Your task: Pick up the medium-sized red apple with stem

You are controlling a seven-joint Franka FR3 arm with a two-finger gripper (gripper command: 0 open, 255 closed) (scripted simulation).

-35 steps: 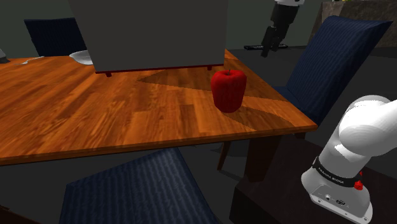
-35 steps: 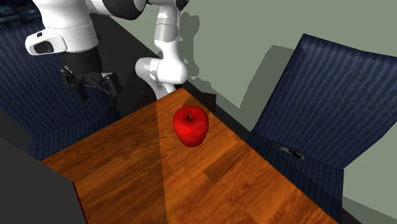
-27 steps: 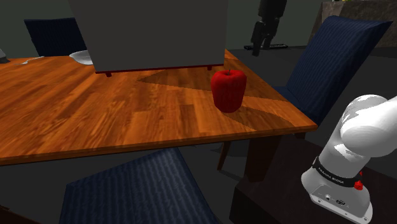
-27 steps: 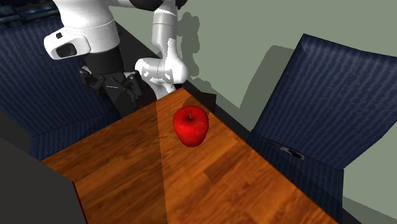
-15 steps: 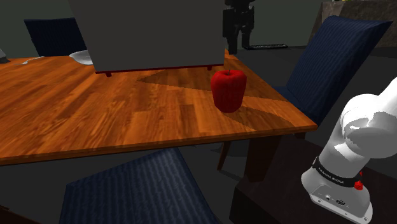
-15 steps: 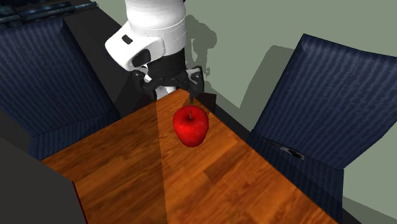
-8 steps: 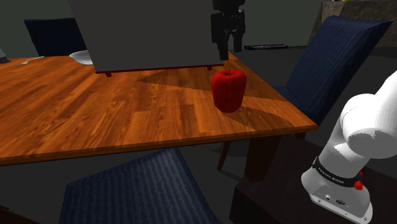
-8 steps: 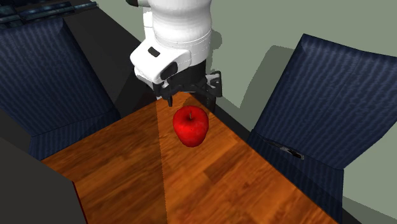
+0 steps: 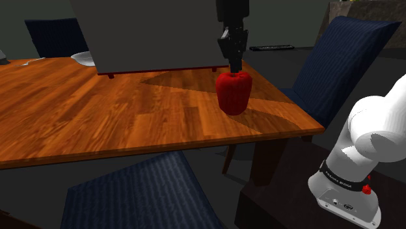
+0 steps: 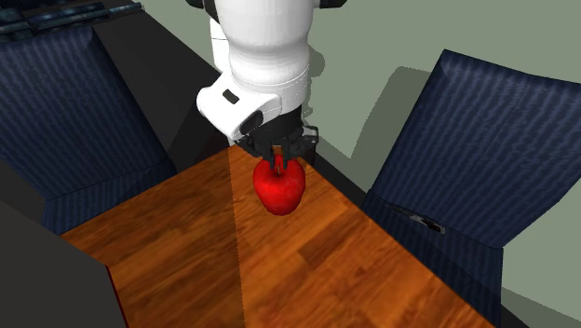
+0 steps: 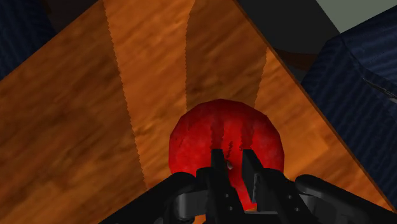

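Your claw (image 11: 231,156), mid-frame, is open just a crack around the stem (image 11: 228,165) of the red apple (image 11: 191,137), holding nothing; squeeze softly, then lift straight up.

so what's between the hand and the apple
Nothing: the hand sits right at the top of the apple, no gap visible, as the wrist view shows.

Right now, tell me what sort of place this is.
Likely a dining room in a home: a wooden table, a dark blue chair drawn up at its end, and a red apple sitting on the tabletop.
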